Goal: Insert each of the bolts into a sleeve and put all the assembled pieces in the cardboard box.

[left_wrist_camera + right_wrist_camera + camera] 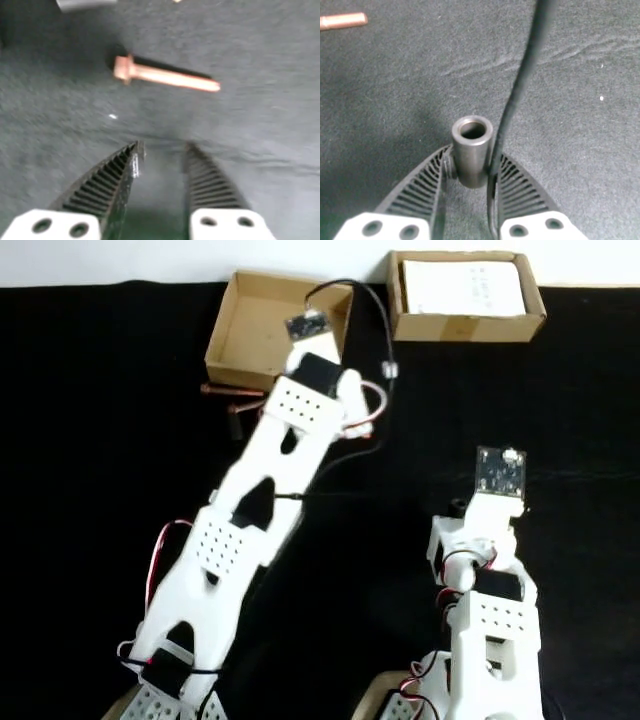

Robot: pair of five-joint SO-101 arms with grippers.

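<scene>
Between the ribbed black fingers of the right gripper (471,161) stands a short dark grey metal sleeve (472,145), upright with its open bore facing the camera. The jaws are closed in on it, pinching it from both sides just above the black cloth table (580,125). A thin black cable (522,85) runs past the sleeve on one side, touching one finger, and the plain end of a copper-coloured shank (342,20) lies well apart on the cloth.

The left gripper (162,147) hangs over the cloth with its jaws spread and nothing between them. Ahead of its fingertips, near but not touching, a long copper-coloured flanged bolt (162,76) lies flat on its side. A pale grey object (82,4) sits farther off (too cut off at the edge to tell what it is).

From above, the left arm (250,510) stretches to the near wall of an open brown cardboard box (245,335). A second cardboard box (465,328) holding white paper stands beside it.
</scene>
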